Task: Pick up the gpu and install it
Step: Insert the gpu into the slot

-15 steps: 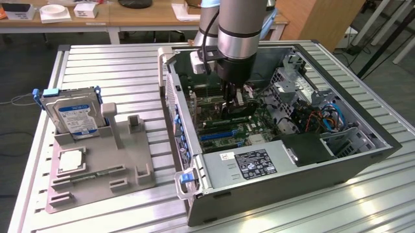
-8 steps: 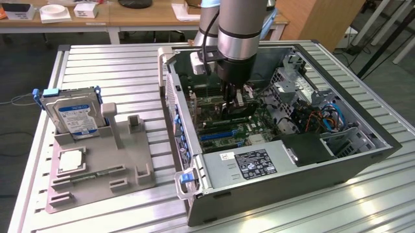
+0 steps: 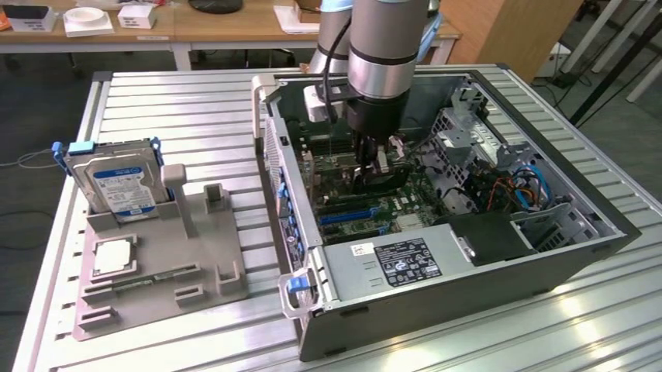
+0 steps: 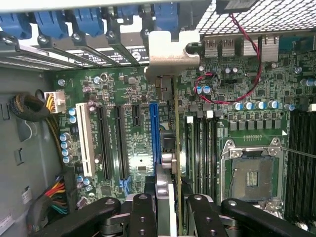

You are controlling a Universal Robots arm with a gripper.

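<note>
Exterior view: arm reaches straight down into the open PC case (image 3: 466,260), which lies on its side on the slatted metal table (image 3: 186,108). The gripper (image 3: 374,172) is low over the motherboard (image 3: 357,213), about mid-case. It is clamped on the gpu (image 3: 380,184), which shows as a dark card standing on edge under the jaws. Can't tell from here if the card's edge touches the board.

The power supply (image 3: 398,262) sits at the near end of the case. A bundle of blue cables (image 3: 528,186) is on the exterior view's right.

On the exterior view's left, well apart from the case, is a grey fixture tray (image 3: 207,260). A hard drive (image 3: 122,182) stands upright at its far end. A square CPU chip (image 3: 112,256) lies flat nearer, and a memory stick (image 3: 155,279) is just beside the chip.

Wrist view: gripper (image 4: 170,210) has both jaws closed on the gpu (image 4: 170,143). The card is edge-on and runs away from the camera. Its pale end bracket (image 4: 170,52) is at the rear slot openings of the case, next to the blue latches (image 4: 94,19).

The card sits just beside the long blue slot (image 4: 154,138), between it and the memory slots (image 4: 200,148). Whether it is seated in a slot, can't tell.

Two black slots (image 4: 111,143) and a white slot (image 4: 88,143) are on the blue slot's other side. The empty CPU socket (image 4: 252,177) is beyond the memory slots. A red wire (image 4: 247,89) loops across the board near the capacitors.
</note>
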